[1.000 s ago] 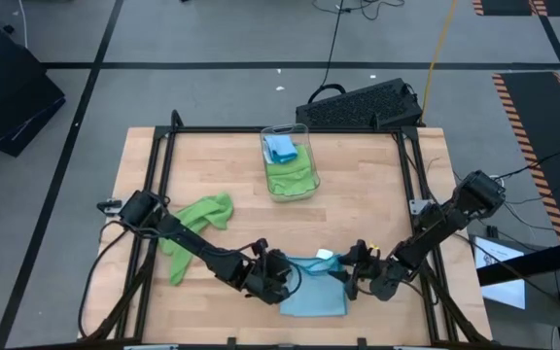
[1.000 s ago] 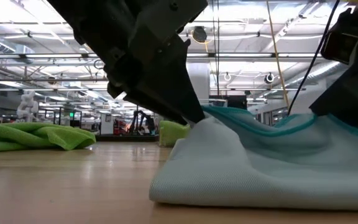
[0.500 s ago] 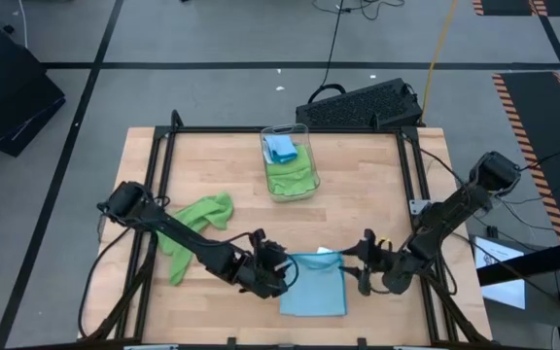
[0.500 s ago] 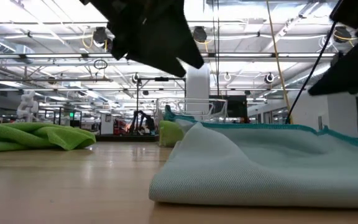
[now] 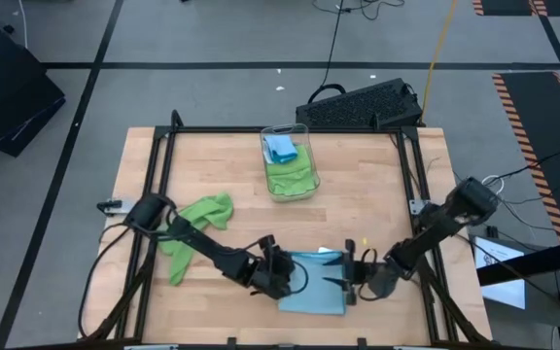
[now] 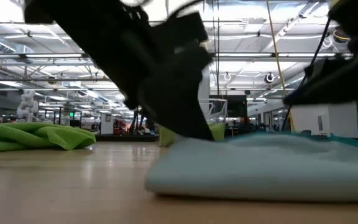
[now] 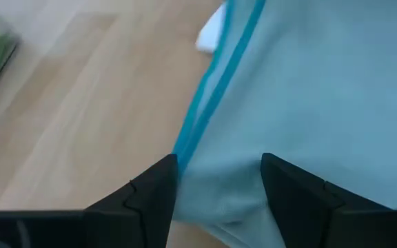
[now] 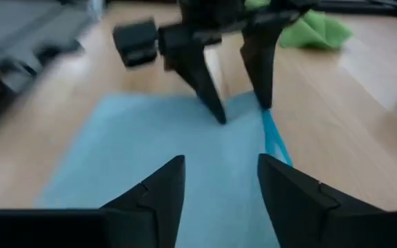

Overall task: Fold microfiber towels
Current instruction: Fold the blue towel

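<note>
A light blue microfiber towel [image 5: 315, 284] lies folded on the table near its front edge, a white tag [image 5: 327, 251] at its far side. My left gripper [image 5: 284, 280] stands open at the towel's left edge, and in the left wrist view the teal hem [image 7: 209, 103] runs between its fingers. My right gripper [image 8: 219, 186] is open just above the towel's right side; I see no touch. A lime green towel [image 5: 198, 226] lies crumpled at the left. My left gripper sets its open fingertips [image 8: 218, 116] down on the towel's left edge, one of them by the teal hem [image 8: 269, 125]. The fingers slant down from the table's left. The towel lies flat on the table under them.
A clear bin [image 5: 290, 163] with a green and a blue towel inside stands at the far middle. A black case [image 5: 363, 105] lies beyond the table's far edge. A black frame [image 5: 163, 156] runs along the table's sides.
Both grippers left the towel's raised fold, drew apart and up, then came back toward the towel. My left gripper has sunk onto its left edge. The towel, humped a second ago, now lies flatter.
</note>
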Action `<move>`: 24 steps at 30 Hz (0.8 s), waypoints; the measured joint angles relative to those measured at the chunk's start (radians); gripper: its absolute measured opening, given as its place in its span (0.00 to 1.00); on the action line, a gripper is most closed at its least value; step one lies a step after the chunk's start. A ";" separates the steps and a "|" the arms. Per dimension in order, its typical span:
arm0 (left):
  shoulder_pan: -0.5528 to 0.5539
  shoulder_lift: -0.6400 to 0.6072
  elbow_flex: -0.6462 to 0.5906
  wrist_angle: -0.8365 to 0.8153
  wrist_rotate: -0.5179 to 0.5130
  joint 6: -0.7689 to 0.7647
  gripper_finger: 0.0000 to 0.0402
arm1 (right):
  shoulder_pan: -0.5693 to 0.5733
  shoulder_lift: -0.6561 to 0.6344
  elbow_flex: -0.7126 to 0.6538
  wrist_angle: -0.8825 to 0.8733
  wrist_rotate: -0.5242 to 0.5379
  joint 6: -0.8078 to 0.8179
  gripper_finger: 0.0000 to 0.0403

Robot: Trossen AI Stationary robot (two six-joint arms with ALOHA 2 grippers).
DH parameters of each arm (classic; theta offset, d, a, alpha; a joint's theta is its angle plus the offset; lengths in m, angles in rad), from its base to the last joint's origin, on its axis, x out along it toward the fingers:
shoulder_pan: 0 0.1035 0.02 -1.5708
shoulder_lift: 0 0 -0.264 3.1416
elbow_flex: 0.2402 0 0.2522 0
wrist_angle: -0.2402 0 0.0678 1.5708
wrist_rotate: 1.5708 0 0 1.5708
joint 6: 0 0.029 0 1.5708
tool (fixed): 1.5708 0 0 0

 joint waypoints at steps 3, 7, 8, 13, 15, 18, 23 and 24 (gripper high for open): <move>0.020 0.008 0.000 -0.029 0.005 -0.018 0.53 | -0.031 0.083 0.000 0.001 0.001 0.022 0.37; 0.033 0.013 0.001 -0.037 0.034 0.006 0.53 | -0.062 0.198 0.000 0.032 0.011 0.115 0.29; 0.035 0.013 0.001 -0.038 0.035 0.014 0.53 | -0.064 0.218 0.001 0.044 0.019 0.138 0.27; 0.051 0.002 0.002 -0.126 0.026 0.039 0.53 | -0.068 0.257 0.001 0.080 0.054 0.180 0.19; 0.063 -0.010 0.003 -0.167 0.023 0.038 0.53 | -0.069 0.234 0.000 0.078 0.050 0.161 0.18; 0.080 -0.035 0.001 -0.197 0.042 0.053 0.53 | -0.070 0.168 -0.005 0.067 0.086 0.109 0.17; 0.077 -0.124 0.002 -0.212 0.051 0.094 0.53 | -0.070 0.008 -0.007 0.072 0.126 -0.005 0.24; 0.073 -0.143 0.001 -0.218 0.049 0.106 0.53 | -0.070 -0.024 -0.007 0.073 0.125 -0.024 0.25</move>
